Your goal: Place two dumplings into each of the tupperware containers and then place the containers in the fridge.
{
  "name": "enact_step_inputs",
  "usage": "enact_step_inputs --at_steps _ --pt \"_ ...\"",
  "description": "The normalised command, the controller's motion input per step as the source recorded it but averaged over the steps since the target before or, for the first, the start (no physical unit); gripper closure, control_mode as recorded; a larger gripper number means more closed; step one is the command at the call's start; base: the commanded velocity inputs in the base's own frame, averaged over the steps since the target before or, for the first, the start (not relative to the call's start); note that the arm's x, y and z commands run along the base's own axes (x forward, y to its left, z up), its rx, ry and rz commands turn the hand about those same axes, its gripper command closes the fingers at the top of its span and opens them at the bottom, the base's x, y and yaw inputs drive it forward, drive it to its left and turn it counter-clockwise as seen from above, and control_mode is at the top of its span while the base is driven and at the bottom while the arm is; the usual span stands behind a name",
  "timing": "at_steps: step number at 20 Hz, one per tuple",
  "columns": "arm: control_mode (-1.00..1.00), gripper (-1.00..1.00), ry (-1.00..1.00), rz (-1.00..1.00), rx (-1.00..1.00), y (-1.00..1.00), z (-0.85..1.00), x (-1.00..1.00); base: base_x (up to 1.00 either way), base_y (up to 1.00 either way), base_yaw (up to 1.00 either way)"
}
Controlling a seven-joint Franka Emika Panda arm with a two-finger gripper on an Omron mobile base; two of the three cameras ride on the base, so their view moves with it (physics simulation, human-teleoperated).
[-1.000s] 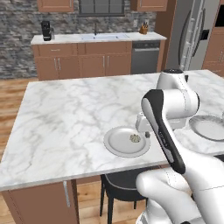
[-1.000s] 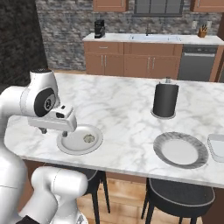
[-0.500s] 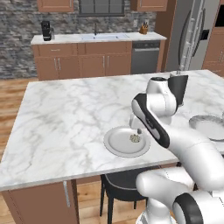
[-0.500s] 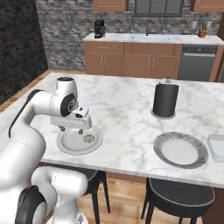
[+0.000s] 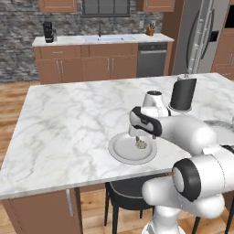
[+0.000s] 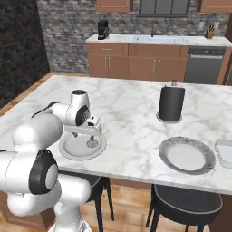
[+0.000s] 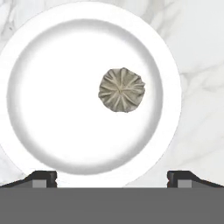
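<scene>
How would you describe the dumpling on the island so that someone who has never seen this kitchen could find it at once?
Start at the marble island and find the white plate near its front edge, under the robot's open gripper. The dumpling lies on that plate, a small tan lump with a pleated top. The grey plate further along holds nothing.

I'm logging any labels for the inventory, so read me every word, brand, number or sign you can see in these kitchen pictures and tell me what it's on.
None: no readable text, number or sign anywhere.
The dumpling and its white plate are unmarked.
The black canister and the grey plate on the marble counter are plain.
The fridge has a dark panel, with nothing legible on it.
The coffee maker is too small to tell.
</scene>
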Motion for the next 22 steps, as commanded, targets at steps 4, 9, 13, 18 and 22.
enact_step_inputs --at_steps 4,9,13,18,22 --pt "-1.0 -1.0 0.02 0.0 0.0 0.0 -0.7 0.8 0.0 0.0 0.0" --pt "-1.0 -1.0 0.01 0.0 0.0 0.0 -0.7 0.74 0.0 0.0 0.0" --pt "-1.0 -1.0 0.0 0.0 0.0 0.0 -0.57 0.56 0.0 0.0 0.0" --pt "-1.0 -1.0 0.02 0.0 0.0 0.0 -0.11 0.06 0.0 0.0 0.0" --pt "-1.0 -1.0 0.0 0.0 0.0 0.0 -0.02 -0.07 0.0 0.0 0.0"
